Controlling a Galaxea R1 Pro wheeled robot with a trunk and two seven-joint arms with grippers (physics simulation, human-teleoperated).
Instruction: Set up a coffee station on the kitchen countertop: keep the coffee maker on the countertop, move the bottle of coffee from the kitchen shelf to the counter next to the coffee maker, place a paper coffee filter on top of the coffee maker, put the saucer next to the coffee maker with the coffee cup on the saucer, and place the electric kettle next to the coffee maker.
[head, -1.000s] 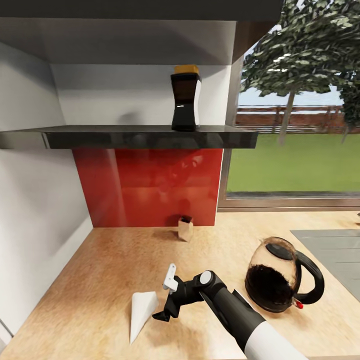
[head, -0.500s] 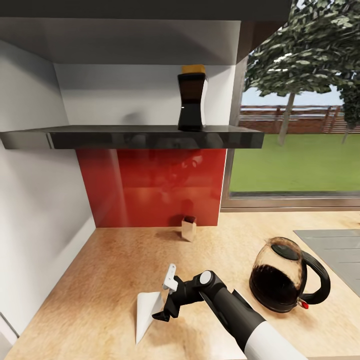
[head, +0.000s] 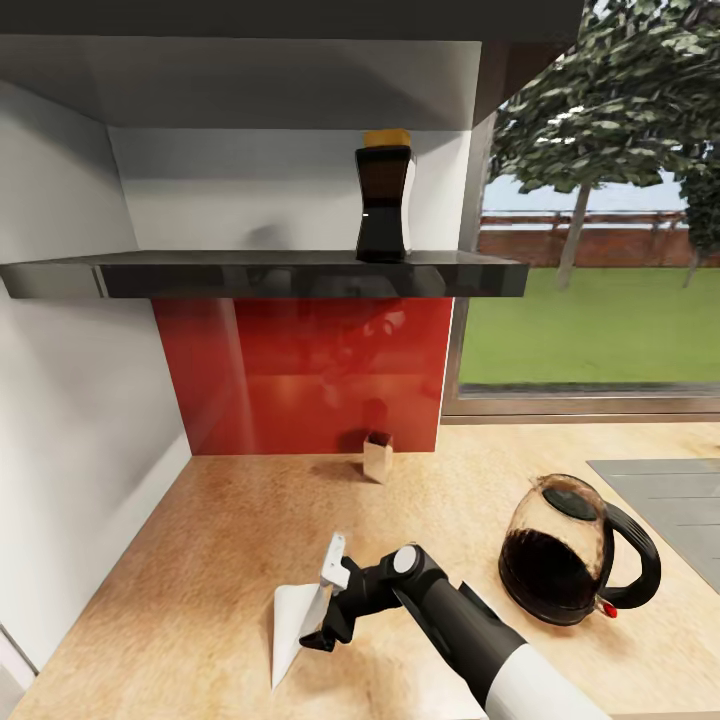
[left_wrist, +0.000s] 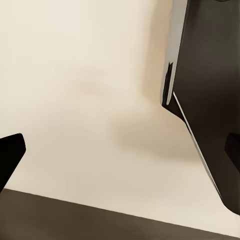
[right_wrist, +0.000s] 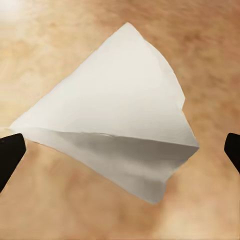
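Paper is what the right gripper (head: 322, 600) is after: its fingers are spread wide, one on each side of the paper coffee filter (right_wrist: 117, 132), not yet touching it. The filter lies flat on the kitchen countertop (head: 200, 540), left of the electric kettle (head: 565, 550). It looks very light, thin and floppy (easy to crush or push away), so a soft pinch on the raised folded edge seems best. The bottle of coffee (head: 385, 195) stands up on the shelf (head: 250, 272). In the left wrist view I see only pale and dark surfaces that are hard to make out, with two dark finger tips far apart.
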